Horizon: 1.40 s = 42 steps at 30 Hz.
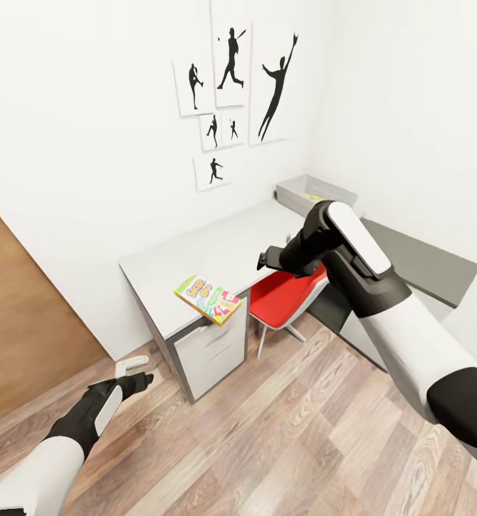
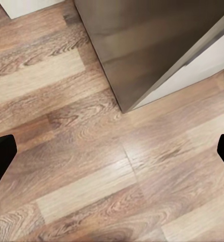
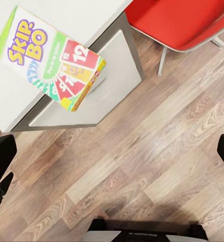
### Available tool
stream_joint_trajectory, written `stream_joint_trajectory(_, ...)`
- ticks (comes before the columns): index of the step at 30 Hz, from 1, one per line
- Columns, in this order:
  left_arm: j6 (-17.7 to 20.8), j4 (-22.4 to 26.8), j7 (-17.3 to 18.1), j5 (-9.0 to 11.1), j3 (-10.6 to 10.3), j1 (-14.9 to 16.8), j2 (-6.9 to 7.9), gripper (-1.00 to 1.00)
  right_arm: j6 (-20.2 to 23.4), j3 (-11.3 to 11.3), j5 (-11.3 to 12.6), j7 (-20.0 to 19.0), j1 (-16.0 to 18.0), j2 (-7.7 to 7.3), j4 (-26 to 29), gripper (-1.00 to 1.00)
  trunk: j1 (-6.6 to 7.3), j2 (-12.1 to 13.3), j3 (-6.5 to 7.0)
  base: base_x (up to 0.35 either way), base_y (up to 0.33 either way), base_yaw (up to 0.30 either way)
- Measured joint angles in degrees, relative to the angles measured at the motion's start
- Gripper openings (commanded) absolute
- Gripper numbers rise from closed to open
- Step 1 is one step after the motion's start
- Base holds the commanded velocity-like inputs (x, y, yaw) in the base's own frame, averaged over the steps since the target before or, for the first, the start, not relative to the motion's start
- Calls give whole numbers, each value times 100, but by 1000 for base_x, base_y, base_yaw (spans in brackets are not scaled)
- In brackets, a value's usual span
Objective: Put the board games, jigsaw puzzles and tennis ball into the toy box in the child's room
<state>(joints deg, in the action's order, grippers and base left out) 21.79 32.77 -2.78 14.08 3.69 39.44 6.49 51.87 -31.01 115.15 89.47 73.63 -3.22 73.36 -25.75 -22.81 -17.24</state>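
1. 1 board game [image 1: 208,299], a flat box with a bright cover printed "SKIP-BO", lies at the front edge of the pale grey table [image 1: 195,251], 1 short end hanging out over the drawer front.
2. In the head view, the toy box [image 1: 296,192] sits at the table's far corner, at about 1 o'clock from the board game and well apart from it; something yellow shows inside it.
3. The right gripper [image 1: 263,259] hangs in the air over the red chair [image 1: 285,295], at about 2 o'clock from the board game; its fingers [image 3: 1,161] are spread wide and hold nothing.
4. The left gripper [image 1: 140,378] is low over the wood-plank floor [image 1: 267,430] beside the table's drawer unit [image 2: 152,50], jaws wide and bare.
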Motion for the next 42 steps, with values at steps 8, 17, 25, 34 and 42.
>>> stream_joint_trajectory(8,0,-10,0,0,0,0,-7,100,-5,-8,1,0,-197,1,22,100,0,1,76,0,0,0)
stream_joint_trajectory(17,7,-140,-2,4,-4,0,-3,100,0,-9,-26,0,-548,-6,27,100,0,0,161,0,0,0)
stream_joint_trajectory(25,7,-449,0,-8,-5,0,0,100,8,-9,-75,0,-761,-8,22,100,0,0,237,0,0,0)
stream_joint_trajectory(34,-449,-1247,-3,-129,-15,0,14,100,19,-17,-89,0,-1011,-11,12,100,0,1,322,0,0,0)
stream_joint_trajectory(42,-596,-1441,-12,-244,-9,0,-16,100,53,-17,-464,-1,-1332,-8,-33,100,0,1,398,0,0,0)
